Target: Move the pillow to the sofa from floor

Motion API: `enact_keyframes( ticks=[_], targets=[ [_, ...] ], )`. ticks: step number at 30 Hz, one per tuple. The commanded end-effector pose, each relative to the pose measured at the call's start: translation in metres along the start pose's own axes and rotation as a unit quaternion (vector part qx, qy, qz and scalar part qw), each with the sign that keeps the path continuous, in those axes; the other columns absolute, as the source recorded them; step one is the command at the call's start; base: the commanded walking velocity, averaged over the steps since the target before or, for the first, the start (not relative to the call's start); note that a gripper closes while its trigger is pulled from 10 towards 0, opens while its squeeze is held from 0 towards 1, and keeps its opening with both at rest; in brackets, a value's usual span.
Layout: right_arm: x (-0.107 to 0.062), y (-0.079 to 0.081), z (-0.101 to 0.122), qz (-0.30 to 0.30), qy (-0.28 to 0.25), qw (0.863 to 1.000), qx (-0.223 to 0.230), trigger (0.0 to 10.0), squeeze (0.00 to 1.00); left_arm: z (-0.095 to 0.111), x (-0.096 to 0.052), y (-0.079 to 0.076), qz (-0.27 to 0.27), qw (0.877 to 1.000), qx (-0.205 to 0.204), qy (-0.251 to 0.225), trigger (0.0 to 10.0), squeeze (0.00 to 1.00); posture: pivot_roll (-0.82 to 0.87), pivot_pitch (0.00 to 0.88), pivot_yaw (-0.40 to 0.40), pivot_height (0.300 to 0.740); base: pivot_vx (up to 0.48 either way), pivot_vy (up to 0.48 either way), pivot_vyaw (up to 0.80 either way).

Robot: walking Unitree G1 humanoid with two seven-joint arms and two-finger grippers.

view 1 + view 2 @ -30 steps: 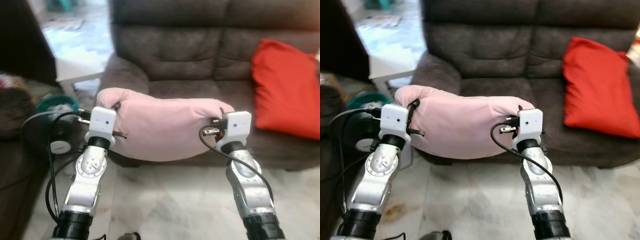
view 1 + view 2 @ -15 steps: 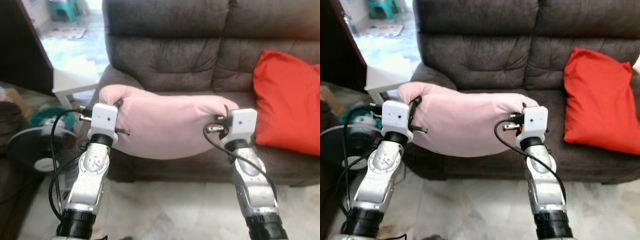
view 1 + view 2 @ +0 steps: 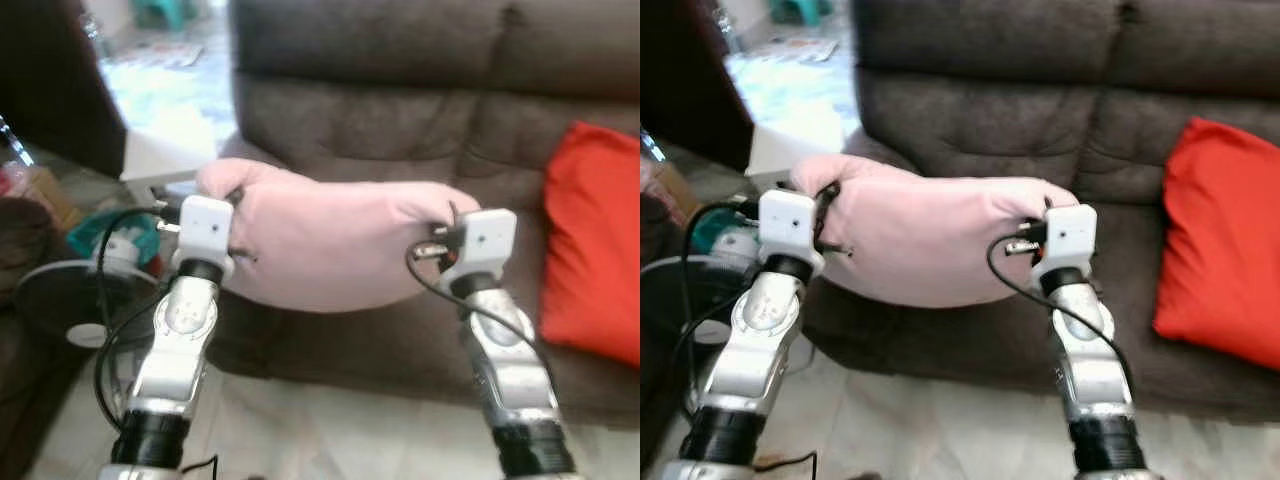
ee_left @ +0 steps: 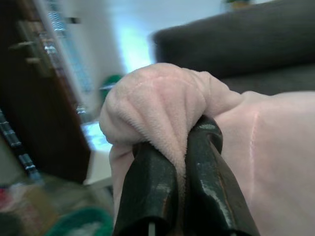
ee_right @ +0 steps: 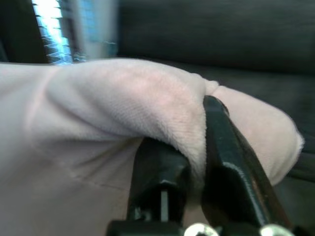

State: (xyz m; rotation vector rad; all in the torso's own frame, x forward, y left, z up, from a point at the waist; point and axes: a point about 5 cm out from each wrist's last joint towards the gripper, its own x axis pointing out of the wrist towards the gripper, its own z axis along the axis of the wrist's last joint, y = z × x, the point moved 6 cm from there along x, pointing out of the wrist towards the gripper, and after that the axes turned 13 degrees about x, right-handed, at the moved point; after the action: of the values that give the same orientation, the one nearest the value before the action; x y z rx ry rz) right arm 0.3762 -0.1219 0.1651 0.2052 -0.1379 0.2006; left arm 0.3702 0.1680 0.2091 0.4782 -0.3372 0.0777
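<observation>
Both grippers held the pink pillow (image 3: 330, 245) off the floor: left gripper (image 4: 179, 162) jaws clamped on one bunched end, right gripper (image 5: 197, 162) jaws on the other. Behind it stood the brown sofa (image 3: 400, 120), a red cushion (image 3: 595, 250) on its seat.

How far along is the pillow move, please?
Done: the pillow is off the floor. In hand: the left gripper and right gripper each pinch an end, holding it before the sofa. Left: setting it on the seat and letting go.

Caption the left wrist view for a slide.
Left gripper pinches a bunched corner of the soft pink fabric pillow before the dark brown sofa.
</observation>
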Motion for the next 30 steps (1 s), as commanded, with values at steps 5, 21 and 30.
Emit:
enact_keyframes(
  ticks=[5, 21, 30],
  targets=[
    [0.0, -0.007, 0.02, 0.0, -0.029, 1.0, -0.009, 10.0, 0.0, 0.022, 0.006, 0.004, 0.012, 0.999, -0.012, -0.036, 10.0, 0.0, 0.11, 0.064, -0.019, 0.74, 0.376, 0.0, 0.0],
    [0.003, -0.014, 0.017, -0.017, -0.015, 1.0, -0.021, 10.0, 0.0, 0.01, 0.001, -0.032, -0.092, 0.994, -0.052, -0.005, 10.0, 0.0, 0.12, 0.067, -0.026, 0.74, 0.208, 0.0, 0.0],
    [0.013, -0.016, 0.02, -0.026, -0.007, 0.998, -0.049, 10.0, 0.0, 0.01, -0.006, -0.054, -0.165, 0.983, -0.084, 0.009, 10.0, 0.0, 0.12, 0.062, -0.029, 0.74, 0.0, 0.0, 0.0]
  ],
)
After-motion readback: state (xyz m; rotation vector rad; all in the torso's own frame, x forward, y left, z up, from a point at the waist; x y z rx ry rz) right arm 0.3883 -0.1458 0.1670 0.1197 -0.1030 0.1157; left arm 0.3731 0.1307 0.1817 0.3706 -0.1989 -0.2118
